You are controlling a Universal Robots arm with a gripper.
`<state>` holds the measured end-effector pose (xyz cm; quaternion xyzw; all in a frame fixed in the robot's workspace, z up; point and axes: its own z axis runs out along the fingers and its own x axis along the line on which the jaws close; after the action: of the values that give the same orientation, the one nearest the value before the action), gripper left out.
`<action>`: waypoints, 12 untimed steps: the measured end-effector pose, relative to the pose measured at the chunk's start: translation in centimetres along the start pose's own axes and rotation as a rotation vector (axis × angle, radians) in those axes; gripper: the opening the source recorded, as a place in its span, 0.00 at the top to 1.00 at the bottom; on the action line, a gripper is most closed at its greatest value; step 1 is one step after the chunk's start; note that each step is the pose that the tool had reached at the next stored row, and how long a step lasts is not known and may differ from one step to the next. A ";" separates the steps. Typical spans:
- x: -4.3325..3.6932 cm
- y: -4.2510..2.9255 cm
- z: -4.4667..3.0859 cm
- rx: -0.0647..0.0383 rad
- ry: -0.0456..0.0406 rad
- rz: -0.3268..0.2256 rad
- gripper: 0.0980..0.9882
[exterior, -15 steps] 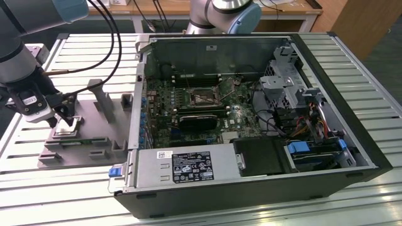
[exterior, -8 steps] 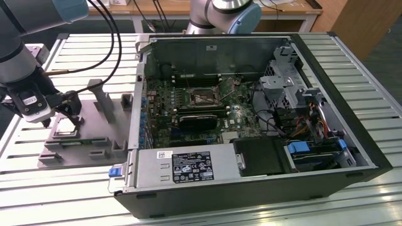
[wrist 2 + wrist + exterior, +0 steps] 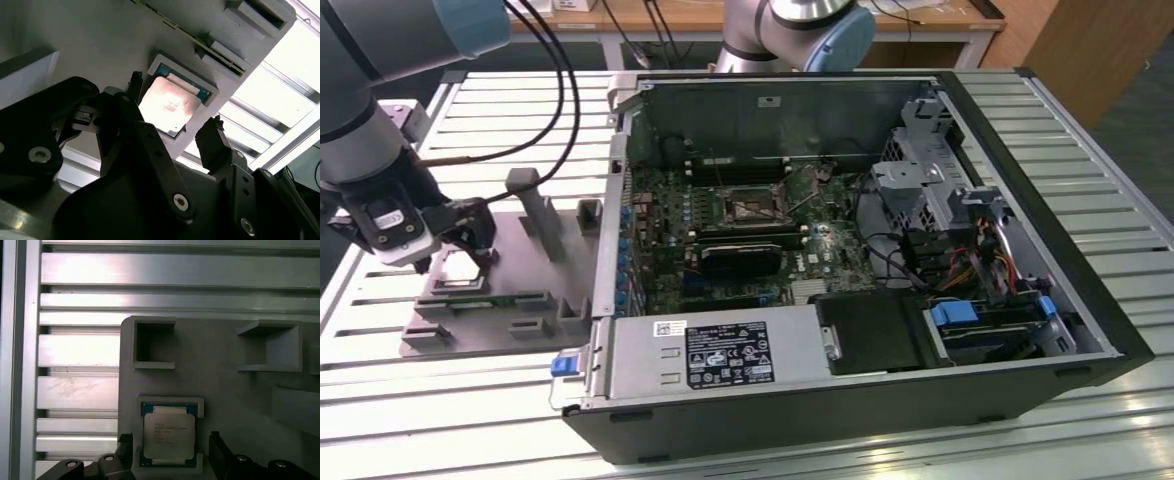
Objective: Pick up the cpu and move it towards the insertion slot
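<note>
A slatted aluminium table [image 3: 374,400] carries everything here. The cpu [image 3: 168,436] lies flat, silver top up, in a shallow square pocket of the grey fixture plate [image 3: 225,385], close to the plate's edge where the bare slats begin. In both wrist views the two black fingers [image 3: 216,142] stand apart, one on each side of the chip, with a gap showing between each tip and the chip's rim. The chip sits midway between them and nothing is gripped. Around the pocket the plate bears several raised blocks and open-sided brackets.

In the exterior view the gripper [image 3: 454,258] hangs over the plate's end at the exterior view's left, carried by the arm [image 3: 367,130] that comes in from the upper corner with black cables trailing behind it. Just beside the plate, toward the exterior view's right, an open computer case [image 3: 854,420] lies on its side. Inside it, on the green motherboard [image 3: 667,230], the insertion slot [image 3: 750,207] sits in its metal frame, well apart from the gripper and the chip.
</note>
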<state>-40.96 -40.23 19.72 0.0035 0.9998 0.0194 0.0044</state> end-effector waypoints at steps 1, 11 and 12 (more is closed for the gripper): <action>0.00 -0.01 0.18 0.000 0.0000 0.000 0.32; 0.01 0.34 0.99 0.000 -0.0001 0.007 0.32; 0.01 0.37 1.05 0.000 -0.0003 0.008 0.32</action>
<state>-40.96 -39.82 18.69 0.0074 0.9998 0.0194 0.0045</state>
